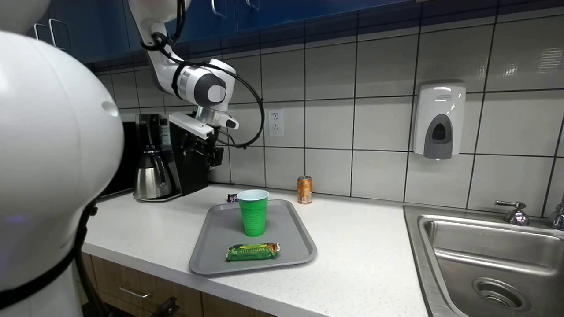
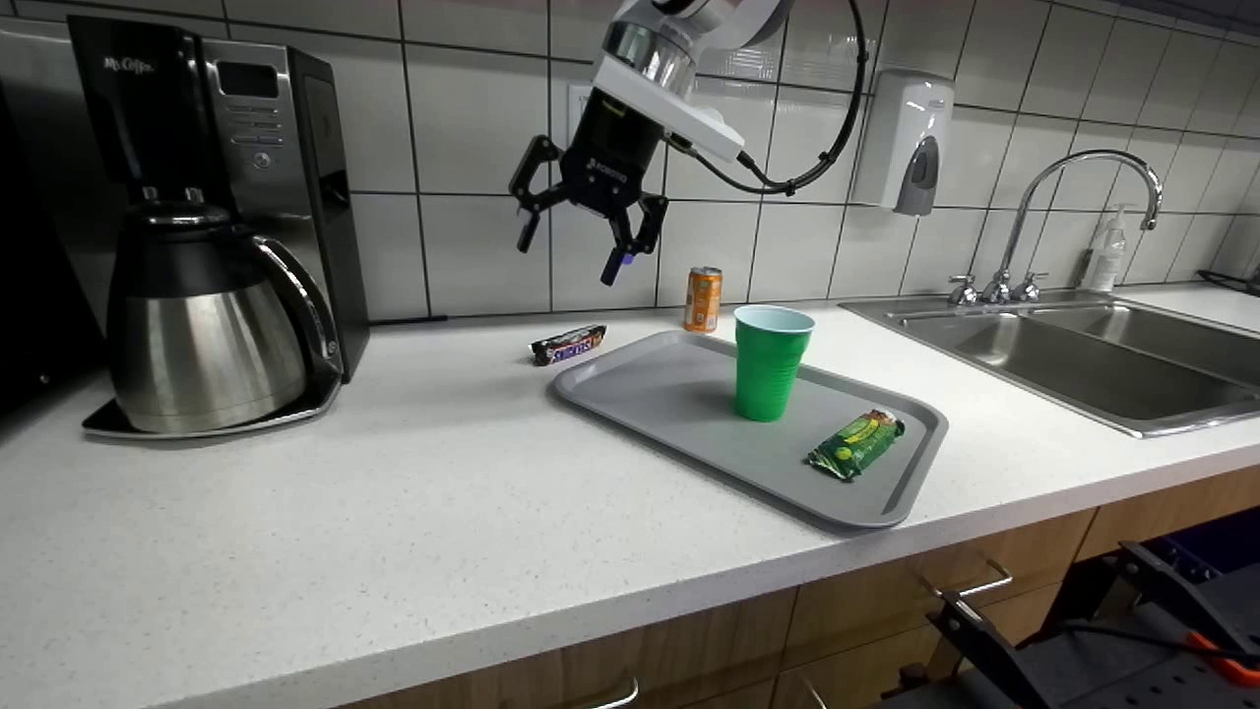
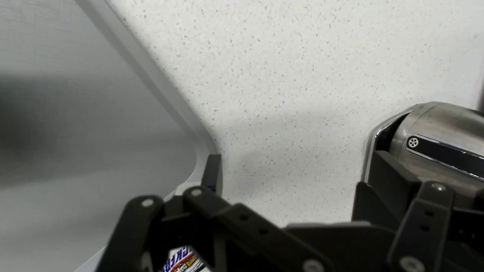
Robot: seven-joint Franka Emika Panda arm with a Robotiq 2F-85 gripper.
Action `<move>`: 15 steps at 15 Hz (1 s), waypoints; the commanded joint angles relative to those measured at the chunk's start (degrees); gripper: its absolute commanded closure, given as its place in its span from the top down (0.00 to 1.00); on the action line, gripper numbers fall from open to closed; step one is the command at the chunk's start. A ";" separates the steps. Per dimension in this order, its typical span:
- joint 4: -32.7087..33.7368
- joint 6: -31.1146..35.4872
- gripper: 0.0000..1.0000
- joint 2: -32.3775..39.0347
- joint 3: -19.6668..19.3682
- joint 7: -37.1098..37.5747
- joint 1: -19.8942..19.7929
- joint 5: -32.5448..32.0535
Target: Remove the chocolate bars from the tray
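One chocolate bar in a green wrapper (image 1: 252, 251) lies flat on the near part of the grey tray (image 1: 216, 229). In an exterior view, the same green bar (image 2: 856, 445) lies on the tray (image 2: 650, 394) beside the green cup. A dark Snickers bar (image 2: 569, 345) lies on the counter just off the tray's far edge; its lettering (image 3: 183, 260) partly shows behind a finger in the wrist view. My gripper (image 2: 569, 251) is open and empty, high above the counter near the wall. In the wrist view, the gripper's fingers (image 3: 302, 175) are wide apart with only counter between them.
A green cup with a white rim (image 1: 254, 215) stands upright on the tray. An orange can (image 2: 702, 298) stands behind the tray by the wall. A coffee maker with a steel carafe (image 2: 207, 335) is to one side. A steel sink (image 1: 418, 246) lies beyond the tray.
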 commanded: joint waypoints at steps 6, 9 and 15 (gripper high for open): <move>-1.39 1.90 1.00 -1.99 1.02 1.76 2.33 -5.80; -1.97 2.18 1.00 -2.77 1.72 1.87 3.48 -7.12; -4.26 2.36 1.00 -4.78 2.71 0.88 4.63 -8.15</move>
